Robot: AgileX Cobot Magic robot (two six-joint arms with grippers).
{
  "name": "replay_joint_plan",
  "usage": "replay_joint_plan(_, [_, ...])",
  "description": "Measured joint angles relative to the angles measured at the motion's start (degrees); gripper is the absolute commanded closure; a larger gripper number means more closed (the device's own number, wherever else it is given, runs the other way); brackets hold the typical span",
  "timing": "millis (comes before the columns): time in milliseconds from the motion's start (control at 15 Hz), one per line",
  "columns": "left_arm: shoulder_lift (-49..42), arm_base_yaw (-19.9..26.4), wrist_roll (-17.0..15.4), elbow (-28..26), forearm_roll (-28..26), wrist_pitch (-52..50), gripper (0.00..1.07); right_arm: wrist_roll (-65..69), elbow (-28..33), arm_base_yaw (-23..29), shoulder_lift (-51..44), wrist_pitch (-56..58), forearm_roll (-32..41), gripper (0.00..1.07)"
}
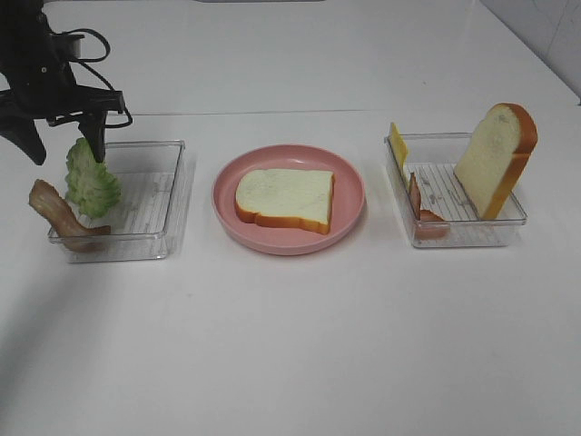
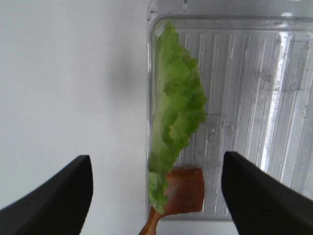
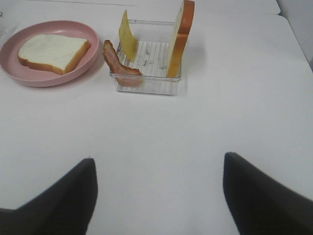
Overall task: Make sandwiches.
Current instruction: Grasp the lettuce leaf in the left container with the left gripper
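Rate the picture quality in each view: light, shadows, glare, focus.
Exterior high: even, bright light, with a dim patch on the table toward the view's lower left corner. Left wrist: a white glare streak on the clear tray; the lettuce is slightly soft. Right wrist: the dark fingertips are blurred, the plate sharp.

Bright, even overhead light washes the white table (image 1: 290,345), leaving only soft grey shadows under the pink plate (image 1: 349,195) and beside the upright bread slice (image 3: 178,44). The lower-left corner of the exterior view darkens. In my wrist views, the fingers (image 2: 54,196) of my left gripper (image 2: 156,157) and those of my right gripper (image 3: 159,159) are dark, blurred wedges. Glare streaks the ribbed floor of the clear tray (image 2: 279,122). The lettuce leaf (image 2: 176,107) is slightly soft but vivid in colour.
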Motion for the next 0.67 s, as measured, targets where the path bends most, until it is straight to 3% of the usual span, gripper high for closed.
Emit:
replay_joint_plan(133, [1.1,0.0,0.6,0.0,0.0,-0.5,0.39,0.0,0.0,0.0,0.0,0.0,0.0,0.39])
replay_joint_plan(400, [1.2,0.0,1.2,0.0,0.0,-1.5,0.58,0.0,0.0,0.0,0.0,0.0,0.0,0.39])
replay_joint_plan(667, [1.2,0.0,1.2,0.0,-0.1,-2.8,0.85,0.0,0.0,0.0,0.0,0.0,0.0,0.39])
